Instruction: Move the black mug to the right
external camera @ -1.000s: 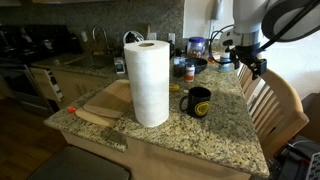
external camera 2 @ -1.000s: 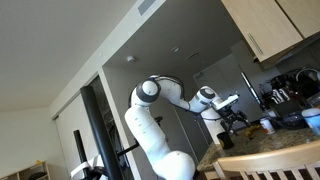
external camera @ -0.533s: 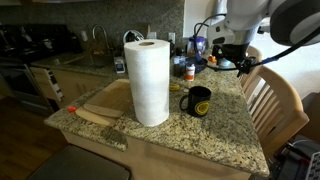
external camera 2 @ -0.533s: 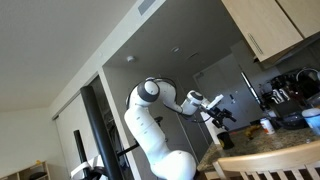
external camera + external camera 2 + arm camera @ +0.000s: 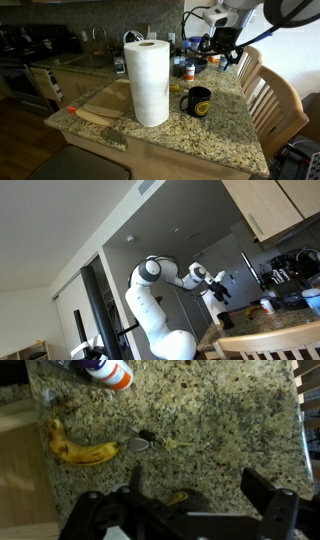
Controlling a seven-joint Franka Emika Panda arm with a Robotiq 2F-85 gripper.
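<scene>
Granite worktop (image 5: pixel 215 135) carries everything you are working with. Your pincer (image 5: pixel 224 50) hangs in the air above its far side, touching nothing. In the wrist view its fingers (image 5: pixel 268 498) stand wide apart, with nothing gripped between them.

The black mug (image 5: pixel 197 101) stands upright on the worktop, lower than the pincer and nearer the front edge, well apart from it. Its yellow emblem faces the exterior camera and its handle is turned toward the paper towel roll (image 5: pixel 150 82). The roll stands upright just beside the mug, on the side away from the pincer.

Blue-lidded jars (image 5: pixel 189 70) sit below the pincer, between it and the roll. Past the roll from the pincer lies a wooden cutting board (image 5: pixel 105 100).

Ahead of the pincer in the wrist view, a banana (image 5: pixel 80 452) lies flat on the stone beside the board's edge. Farther ahead is a white-and-orange container (image 5: pixel 108 372) with a blue end. A wooden chair (image 5: pixel 268 100) stands at the worktop's edge, on the side of the pincer away from the roll.
</scene>
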